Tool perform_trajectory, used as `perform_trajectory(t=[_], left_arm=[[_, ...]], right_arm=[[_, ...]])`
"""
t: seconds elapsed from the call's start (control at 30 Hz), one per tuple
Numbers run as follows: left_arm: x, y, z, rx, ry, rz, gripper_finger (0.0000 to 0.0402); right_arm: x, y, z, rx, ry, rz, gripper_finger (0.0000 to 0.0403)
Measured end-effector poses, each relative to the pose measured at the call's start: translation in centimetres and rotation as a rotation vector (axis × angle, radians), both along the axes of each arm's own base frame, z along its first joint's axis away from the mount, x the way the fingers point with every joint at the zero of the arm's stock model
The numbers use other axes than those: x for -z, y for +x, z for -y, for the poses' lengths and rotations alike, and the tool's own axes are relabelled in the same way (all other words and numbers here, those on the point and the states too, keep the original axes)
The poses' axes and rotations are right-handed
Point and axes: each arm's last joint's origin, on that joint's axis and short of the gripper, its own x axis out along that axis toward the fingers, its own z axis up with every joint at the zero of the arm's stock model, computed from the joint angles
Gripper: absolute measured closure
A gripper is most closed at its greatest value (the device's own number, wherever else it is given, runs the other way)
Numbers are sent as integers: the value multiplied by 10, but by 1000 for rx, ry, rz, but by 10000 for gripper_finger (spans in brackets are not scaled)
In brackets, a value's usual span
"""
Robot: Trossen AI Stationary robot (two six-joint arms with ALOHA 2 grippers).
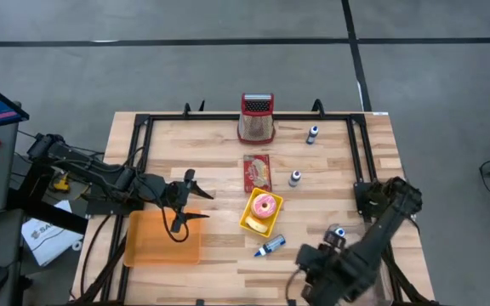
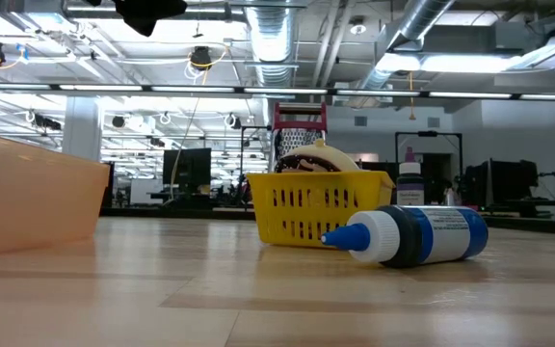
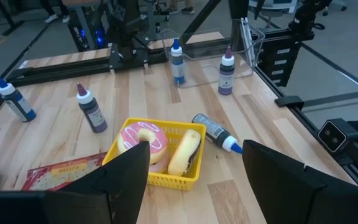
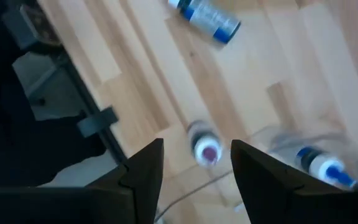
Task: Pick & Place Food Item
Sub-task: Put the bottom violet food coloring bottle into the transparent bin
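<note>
A yellow basket (image 1: 260, 212) (image 3: 166, 177) stands mid-table on its base, holding a pink-iced doughnut (image 3: 143, 140) and a long yellow pastry (image 3: 185, 152). My left gripper (image 1: 185, 204) (image 3: 194, 149) hovers open to the left of the basket, pointing at it, over the edge of an orange tray (image 1: 162, 238). My right gripper (image 1: 311, 268) (image 4: 197, 149) is open near the table's front right, pointing down above an upright bottle (image 4: 205, 150) and touching nothing.
A red grater (image 1: 257, 117) stands at the far edge, with a snack packet (image 1: 257, 172) nearer the basket. Small bottles (image 1: 313, 134) (image 1: 294, 178) stand right of centre. A blue-capped bottle (image 1: 270, 246) (image 2: 417, 236) lies in front of the basket. Black rails (image 1: 360, 153) frame the table.
</note>
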Motion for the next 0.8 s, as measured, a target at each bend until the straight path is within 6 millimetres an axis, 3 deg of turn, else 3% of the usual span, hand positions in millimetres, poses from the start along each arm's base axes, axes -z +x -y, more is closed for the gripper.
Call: perform_trajectory(t=[0.27,0.4,0.53,0.67,0.8], left_arm=[[0,0,0,0,0,1,151],[0,0,0,0,-1,1,151],[0,0,0,-8,-18,-7,151],[2,-1,1,-8,-27,-23,151],[2,-2,3,-1,-32,-23,151]], right_arm=[[3,34,34,-118,1,-73,208],[3,42,44,-209,10,-102,207],[12,33,35,-345,-15,-145,211],[42,10,19,-430,-60,-275,215],[65,-10,6,-394,-54,-362,215]])
